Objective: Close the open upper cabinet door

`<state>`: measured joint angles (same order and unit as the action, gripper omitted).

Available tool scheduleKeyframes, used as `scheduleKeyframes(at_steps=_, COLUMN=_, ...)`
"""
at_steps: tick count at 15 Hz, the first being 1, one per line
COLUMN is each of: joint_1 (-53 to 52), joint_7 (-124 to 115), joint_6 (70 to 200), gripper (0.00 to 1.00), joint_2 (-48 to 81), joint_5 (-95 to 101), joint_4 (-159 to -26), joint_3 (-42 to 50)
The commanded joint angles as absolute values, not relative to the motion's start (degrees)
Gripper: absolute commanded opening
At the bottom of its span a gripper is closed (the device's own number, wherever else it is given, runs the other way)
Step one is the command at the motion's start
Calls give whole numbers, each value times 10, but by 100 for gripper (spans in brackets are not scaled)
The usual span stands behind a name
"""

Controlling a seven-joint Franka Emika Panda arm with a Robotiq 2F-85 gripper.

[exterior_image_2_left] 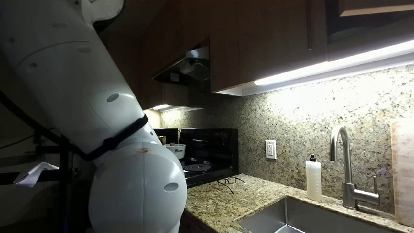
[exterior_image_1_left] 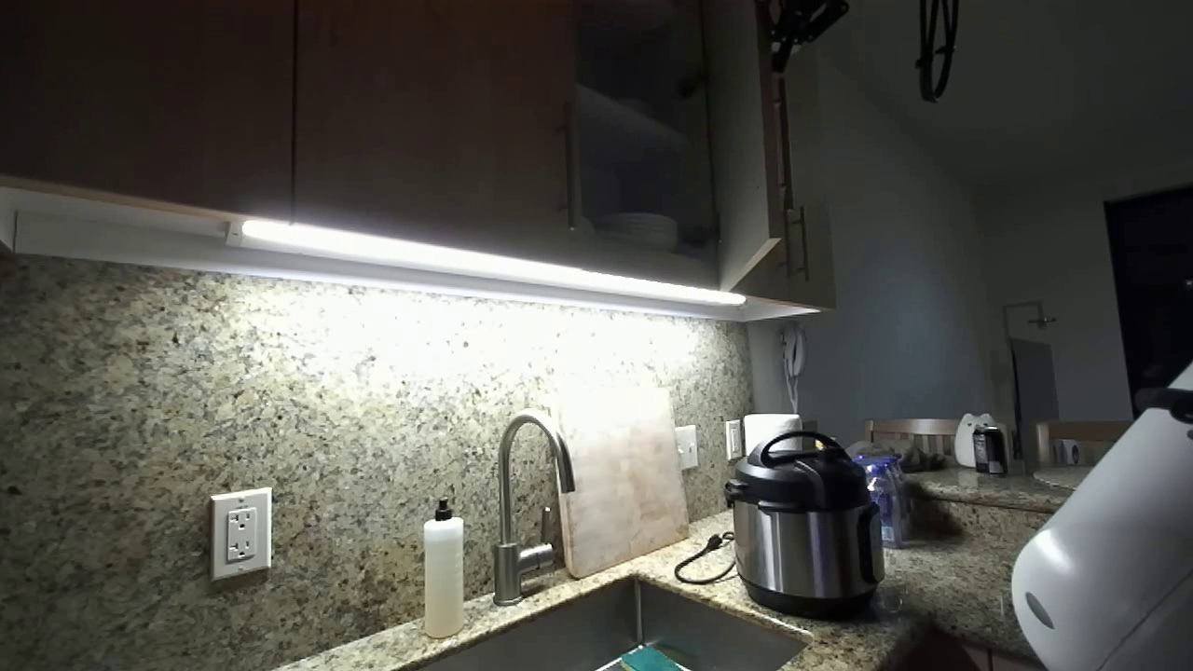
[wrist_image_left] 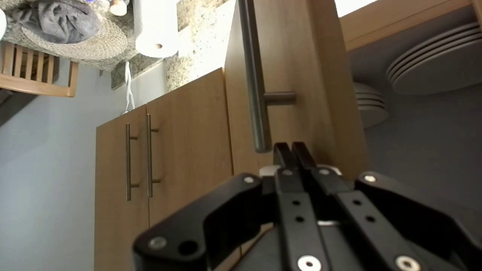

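Note:
The upper cabinet door (exterior_image_1_left: 746,149) stands open in an exterior view, its paler inner face toward the shelves. Only its lower corner (exterior_image_2_left: 375,9) shows in an exterior view. In the wrist view its outer face (wrist_image_left: 290,64) and edge fill the upper middle, with the metal bar handle (wrist_image_left: 254,75) on it. My gripper (wrist_image_left: 289,145) is shut and empty, its fingertips at the outer face, just right of the handle's end. I cannot tell whether they touch the door. In an exterior view the gripper (exterior_image_1_left: 781,58) shows partly at the top, by the door's outer side; the rest is cut off.
Stacked plates (wrist_image_left: 437,60) sit inside the cabinet. Neighbouring shut doors (wrist_image_left: 184,143) with bar handles (wrist_image_left: 149,154) adjoin it. Below are a pressure cooker (exterior_image_1_left: 806,540), faucet (exterior_image_1_left: 508,503), soap bottle (exterior_image_1_left: 444,573) and cutting board (exterior_image_1_left: 620,485). The white arm (exterior_image_2_left: 97,97) stands by the counter.

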<state>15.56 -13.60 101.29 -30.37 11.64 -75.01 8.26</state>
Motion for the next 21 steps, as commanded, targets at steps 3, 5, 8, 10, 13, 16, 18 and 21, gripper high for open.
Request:
scheduleKeyframes(at_steps=3, joint_1=155, joint_7=-148, joint_6=1030, gripper=7, joint_2=-288, joint_5=121, joint_4=-728, joint_3=79)
scheduleKeyframes(at_steps=5, joint_1=155, joint_7=-145, joint_6=1026, gripper=7, joint_2=-287, joint_5=121, joint_4=-727, joint_3=79)
scheduleKeyframes(at_steps=8, joint_1=152, joint_7=-136, joint_6=1011, gripper=6, joint_2=-300, joint_5=118, joint_4=-746, joint_3=81)
scheduleKeyframes(at_steps=10, joint_1=152, joint_7=-136, joint_6=1006, gripper=6, joint_2=-300, joint_5=118, joint_4=-747, joint_3=81)
scheduleKeyframes(at_steps=13, joint_1=152, joint_7=-136, joint_6=1005, gripper=6, joint_2=-300, joint_5=118, joint_4=-747, joint_3=81)
scheduleKeyframes(at_steps=16, joint_1=152, joint_7=-136, joint_6=1005, gripper=6, joint_2=-300, joint_5=118, joint_4=-747, joint_3=81)
scheduleKeyframes(at_steps=18, joint_1=152, joint_7=-140, joint_6=1007, gripper=7, joint_2=-296, joint_5=119, joint_4=-744, joint_3=77)
scheduleKeyframes(at_steps=21, joint_1=152, joint_7=-146, joint_6=1011, gripper=7, joint_2=-287, joint_5=121, joint_4=-737, joint_3=73)
